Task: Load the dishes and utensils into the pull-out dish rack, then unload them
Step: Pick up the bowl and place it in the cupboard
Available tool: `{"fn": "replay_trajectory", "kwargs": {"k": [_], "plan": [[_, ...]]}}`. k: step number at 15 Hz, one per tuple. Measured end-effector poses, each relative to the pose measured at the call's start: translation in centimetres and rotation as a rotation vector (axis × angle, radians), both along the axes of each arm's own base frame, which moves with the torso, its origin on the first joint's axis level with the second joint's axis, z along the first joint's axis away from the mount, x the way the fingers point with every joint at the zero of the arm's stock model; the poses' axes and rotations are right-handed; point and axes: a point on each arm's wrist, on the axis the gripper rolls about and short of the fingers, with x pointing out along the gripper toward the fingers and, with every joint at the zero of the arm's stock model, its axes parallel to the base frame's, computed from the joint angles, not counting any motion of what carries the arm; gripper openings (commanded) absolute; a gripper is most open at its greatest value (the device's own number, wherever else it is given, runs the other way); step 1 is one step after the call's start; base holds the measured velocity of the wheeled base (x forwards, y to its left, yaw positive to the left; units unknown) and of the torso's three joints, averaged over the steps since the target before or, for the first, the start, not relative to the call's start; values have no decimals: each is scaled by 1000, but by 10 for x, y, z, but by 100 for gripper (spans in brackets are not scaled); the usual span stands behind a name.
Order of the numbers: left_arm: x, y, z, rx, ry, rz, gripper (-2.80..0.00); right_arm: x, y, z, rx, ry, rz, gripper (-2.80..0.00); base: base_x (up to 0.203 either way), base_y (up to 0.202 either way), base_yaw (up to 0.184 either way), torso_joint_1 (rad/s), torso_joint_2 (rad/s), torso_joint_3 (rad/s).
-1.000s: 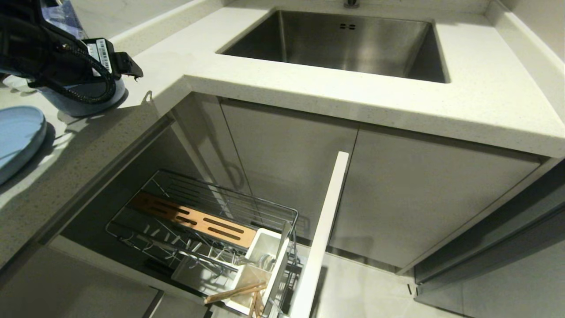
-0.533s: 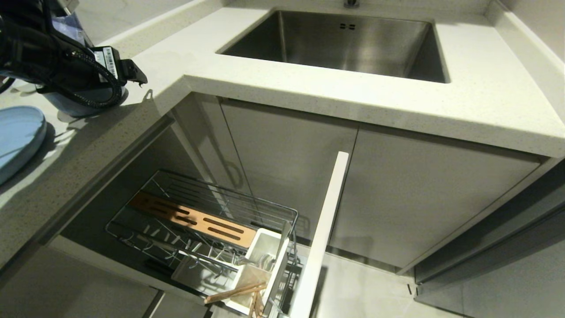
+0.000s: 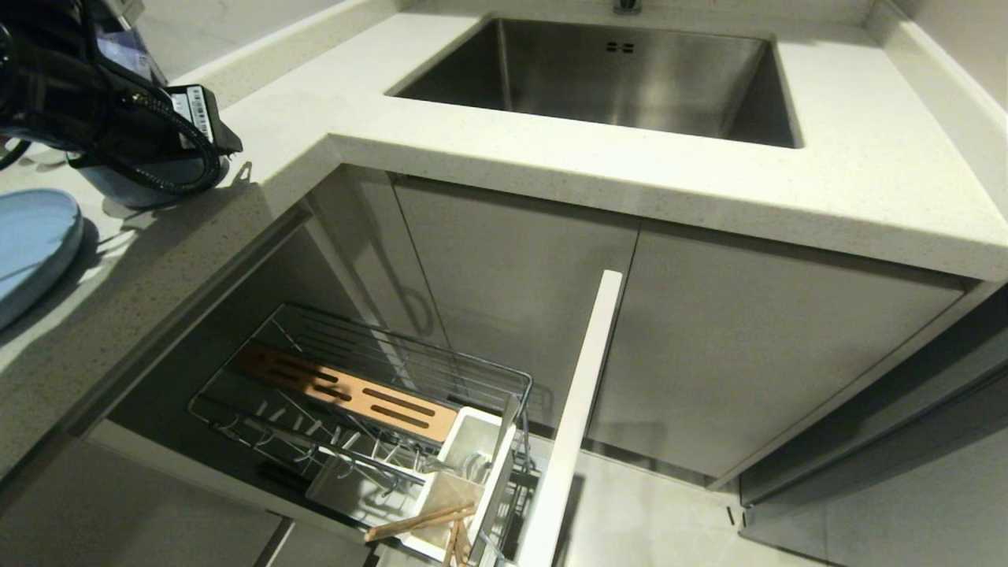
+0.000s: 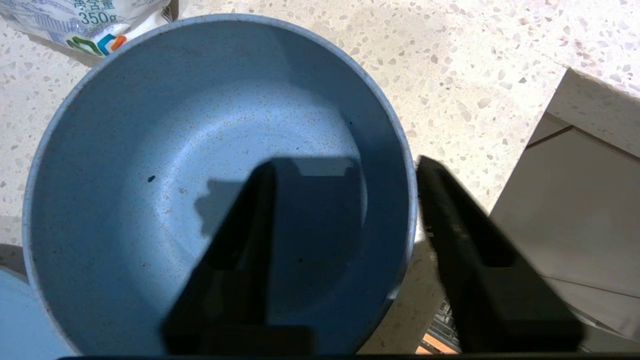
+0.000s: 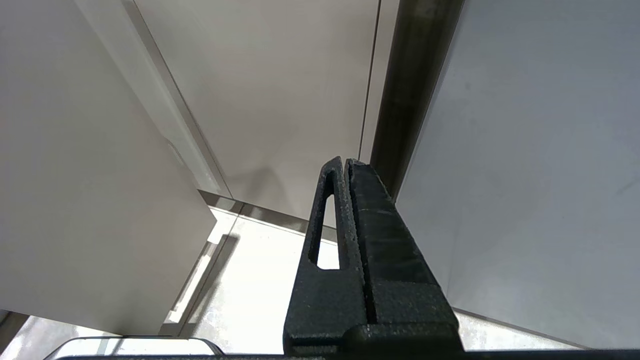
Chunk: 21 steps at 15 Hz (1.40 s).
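L gripper (image 4: 345, 210) on counter straddles bowl (image 4: 150, 150) rim, one finger inside, one outside, jaws apart w/ gap left; loading step, bowl pickup; next: clamp rim, lift toward rack (image 3: 315, 370) below; R gripper (image 5: 347, 170) parked, fingers together.

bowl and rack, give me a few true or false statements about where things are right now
1. The left gripper straddles the bowl wall, one finger inside, one outside. True.
2. The bowl sits in the pull-out dish rack. False: it stands on the counter.
3. The chopsticks lie in the rack's white caddy. True.
4. The plate stands between the rack's prongs. False: it lies on the counter beside the bowl.
5. The right gripper holds a spoon. False: it is shut on nothing.
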Motion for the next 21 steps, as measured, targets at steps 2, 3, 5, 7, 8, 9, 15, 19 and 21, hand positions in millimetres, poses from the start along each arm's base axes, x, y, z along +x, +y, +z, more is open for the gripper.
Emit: {"fn": "replay_trajectory", "kwargs": {"k": [2,3,5,7,8,9,15,19,21], "plan": [[-1,0,0,0,0,0,-280,0,0,0,0,0,0,-280,0,0,0,0,0,0],[-1,0,1,1,-2,-1,-280,0,0,0,0,0,0,-280,0,0,0,0,0,0],[-5,-1,3,5,-9,-5,-280,0,0,0,0,0,0,-280,0,0,0,0,0,0],[-10,-2,6,14,-16,-15,-280,0,0,0,0,0,0,-280,0,0,0,0,0,0],[-15,-4,9,18,-24,-26,-280,0,0,0,0,0,0,-280,0,0,0,0,0,0],[-21,-5,13,19,-36,-35,-280,0,0,0,0,0,0,-280,0,0,0,0,0,0],[-98,-16,50,50,-185,-192,-280,0,0,0,0,0,0,-280,0,0,0,0,0,0],[-154,-20,60,6,-269,-357,-280,0,0,0,0,0,0,-280,0,0,0,0,0,0],[-172,-21,53,-85,-264,-428,-280,0,0,0,0,0,0,-280,0,0,0,0,0,0]]}}
